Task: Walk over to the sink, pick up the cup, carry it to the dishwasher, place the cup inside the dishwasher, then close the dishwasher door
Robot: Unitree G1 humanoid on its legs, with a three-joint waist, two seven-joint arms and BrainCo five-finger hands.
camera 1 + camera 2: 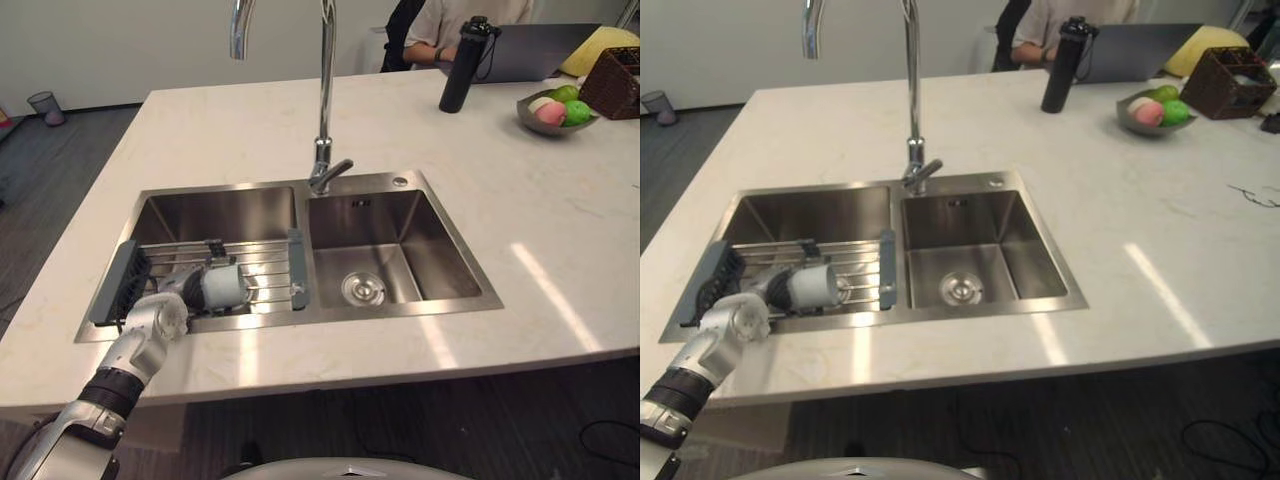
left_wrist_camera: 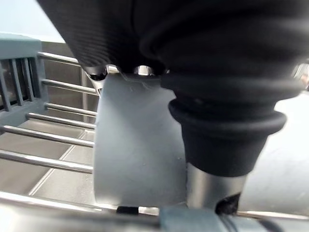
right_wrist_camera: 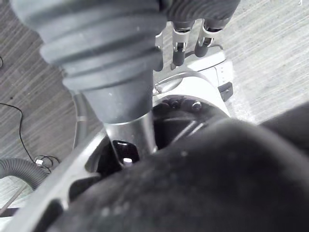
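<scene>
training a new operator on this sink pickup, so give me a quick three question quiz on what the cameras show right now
1. True or false: the cup stands upright in the sink's right basin.
2. Multiple choice: what does the cup rest on? A) the wire rack across the left basin; B) the countertop; C) the drain strainer.
3. Fill in: the robot hand reaching the cup is the robot's ____ one.

Key: 1 false, it lies on its side over the left basin. 2 A. 3 left.
</scene>
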